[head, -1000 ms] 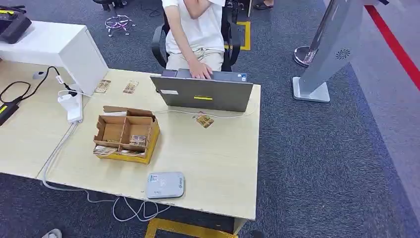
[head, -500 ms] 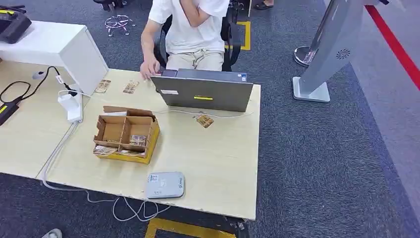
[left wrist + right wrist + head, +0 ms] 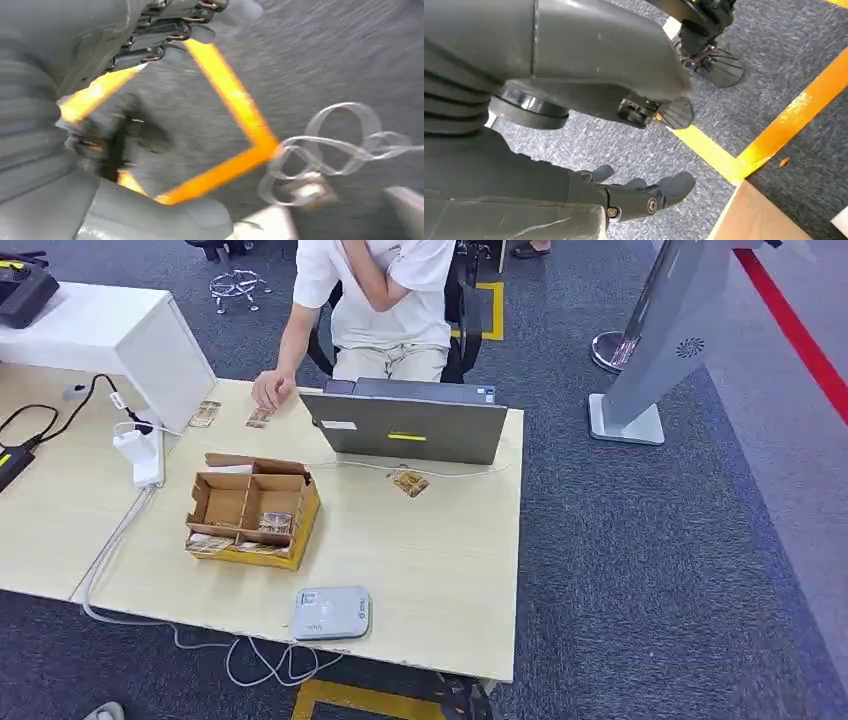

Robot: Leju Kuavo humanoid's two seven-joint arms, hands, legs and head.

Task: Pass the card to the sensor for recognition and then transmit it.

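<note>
I have not started yet. My left hand (image 3: 150, 35) and right hand (image 3: 639, 192) hang empty, fingers loosely apart. A small brown card (image 3: 409, 482) lies beside the grey laptop (image 3: 405, 427). I should reach there first, then use the flat grey sensor box (image 3: 332, 613).

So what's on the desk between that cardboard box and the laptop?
In the head view, a thin white cable runs across the tabletop between the cardboard box and the laptop; a loose card lies just right of that stretch.

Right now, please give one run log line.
left hand: empty, hanging | right hand: empty, hanging | card: on table | sensor: untouched
</note>
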